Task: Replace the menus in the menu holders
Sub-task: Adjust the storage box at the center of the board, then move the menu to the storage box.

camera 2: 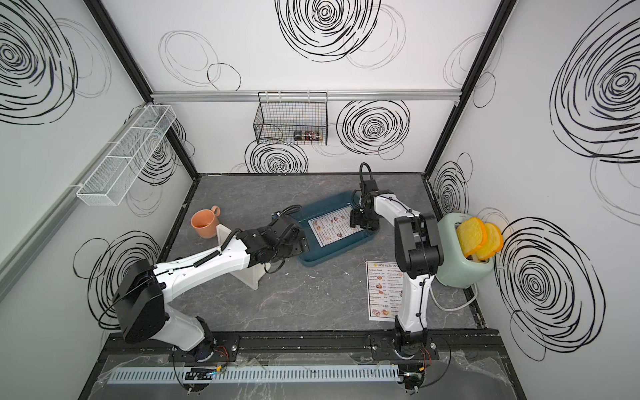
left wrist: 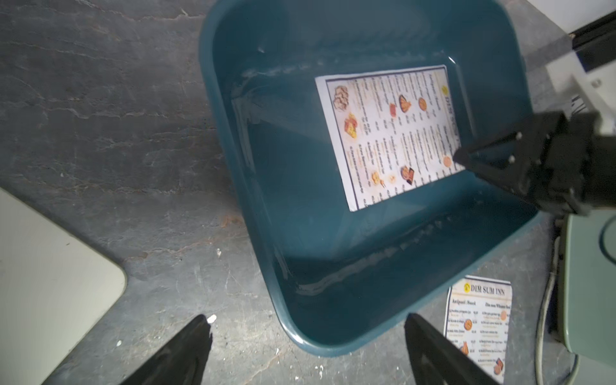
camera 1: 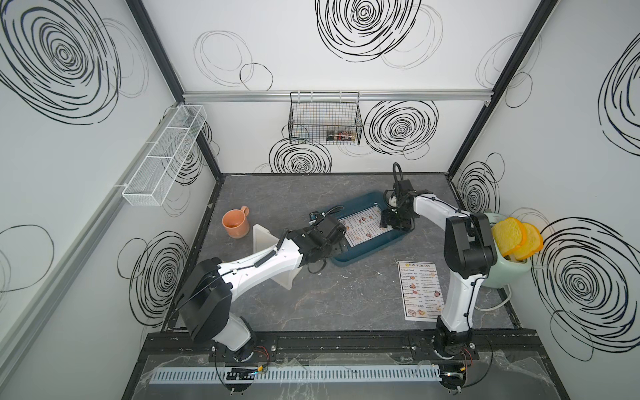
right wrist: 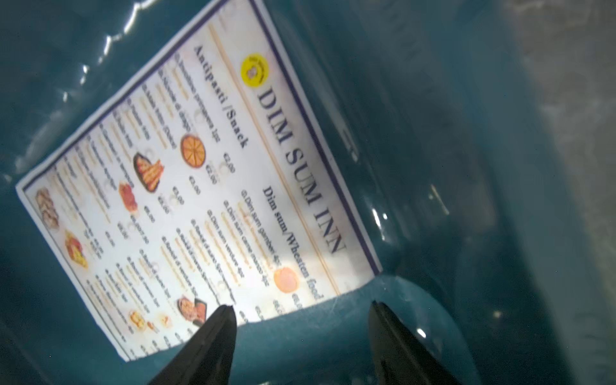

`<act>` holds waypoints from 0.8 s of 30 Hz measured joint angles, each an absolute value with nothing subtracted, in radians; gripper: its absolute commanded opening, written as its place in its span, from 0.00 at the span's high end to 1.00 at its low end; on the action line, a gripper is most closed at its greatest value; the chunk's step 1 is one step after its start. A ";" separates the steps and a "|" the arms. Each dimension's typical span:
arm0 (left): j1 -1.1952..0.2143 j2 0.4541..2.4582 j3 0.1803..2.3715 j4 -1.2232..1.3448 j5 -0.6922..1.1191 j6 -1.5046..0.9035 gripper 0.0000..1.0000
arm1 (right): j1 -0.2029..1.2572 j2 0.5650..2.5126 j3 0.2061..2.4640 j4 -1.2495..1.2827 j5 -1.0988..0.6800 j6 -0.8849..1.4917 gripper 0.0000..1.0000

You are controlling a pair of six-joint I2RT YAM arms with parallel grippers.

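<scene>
Right wrist view: right claw (right wrist: 300, 306) spread, empty, one tip above the near edge of a menu (right wrist: 200, 200) lying flat in the tray (right wrist: 466, 166). Left claw (left wrist: 308, 318) spread, empty, holder (left wrist: 50, 283) beside it. Risk: laminate flat on slick floor, tips skid without pinching.

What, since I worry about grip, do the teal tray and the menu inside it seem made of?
Teal tray: probably moulded plastic, glossy, with rounded corners and streaky highlights. Menu inside it: printed paper, seemingly laminated, given glints just beyond its printed edge.
</scene>
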State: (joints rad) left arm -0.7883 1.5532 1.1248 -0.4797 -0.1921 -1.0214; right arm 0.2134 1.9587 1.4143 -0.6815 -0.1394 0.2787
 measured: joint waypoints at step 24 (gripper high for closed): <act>-0.688 1.732 1.128 -0.313 -0.088 -0.800 0.32 | 0.187 2.131 1.597 -0.658 -0.129 0.204 0.14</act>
State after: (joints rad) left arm -0.6876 1.7325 1.1282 -0.3130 -0.0883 -0.8001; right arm 0.1867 2.1315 1.5970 -0.6582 -0.1287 0.2039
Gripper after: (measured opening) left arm 0.699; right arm 0.860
